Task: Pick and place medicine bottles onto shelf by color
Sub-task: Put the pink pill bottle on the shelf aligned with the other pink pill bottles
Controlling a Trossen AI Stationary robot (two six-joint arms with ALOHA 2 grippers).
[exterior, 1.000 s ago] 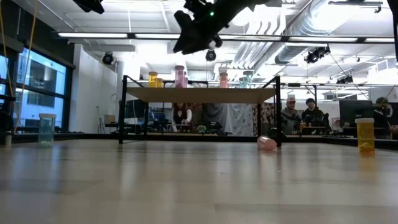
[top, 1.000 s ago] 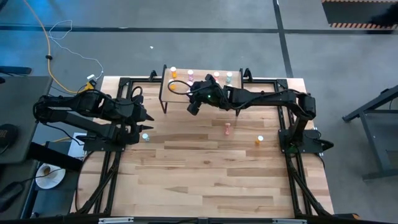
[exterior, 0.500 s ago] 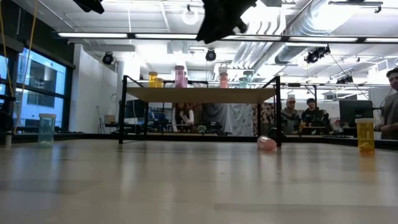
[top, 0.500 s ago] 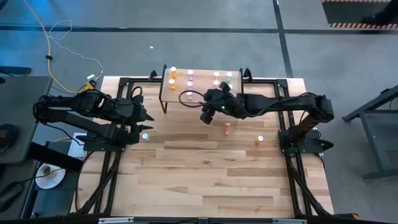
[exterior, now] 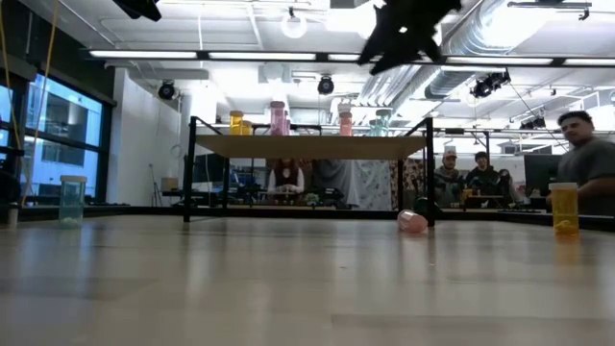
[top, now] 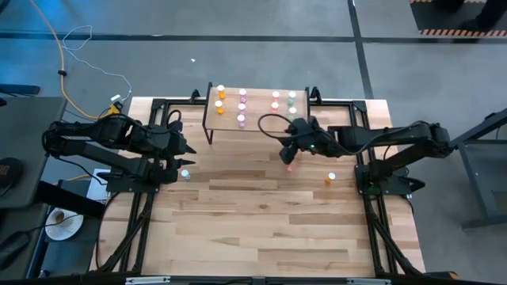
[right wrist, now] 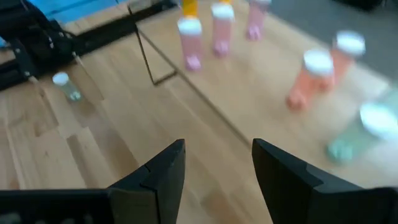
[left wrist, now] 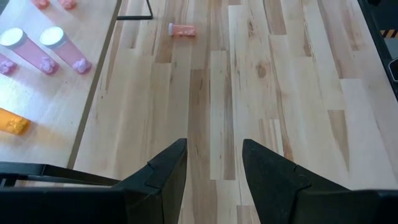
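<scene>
Right pincer (top: 287, 153) hangs above the table (top: 261, 229) with both fingers spread and nothing between them, as the right wrist view confirms (right wrist: 214, 171). Directly below and just beside it lies a pink bottle (top: 290, 164) on its side on the table; the low view shows this fallen bottle (exterior: 412, 222) near a black shelf leg. Farther toward the right arm's base stands an orange bottle (top: 331, 179), upright and well apart from the pincer. On the far side of the pincer is the shelf (top: 257, 127), a light-wood platform on black legs, carrying upright bottles in columns: orange bottles (top: 220, 99) at the end farthest from the pincer, then pink bottles (top: 242, 107), then salmon-pink bottles (top: 276, 99), and teal-green bottles (top: 291, 101) at the end nearest the pincer. Across the table, well apart from the right pincer, the left pincer (top: 187, 152) waits by the table's left edge; the left wrist view shows its fingers (left wrist: 166, 171) parted and empty. Just beside the left pincer stands a teal-green bottle (top: 185, 174), upright on the table. Beyond the table, the low view shows people (exterior: 586, 144) in the room behind.
</scene>
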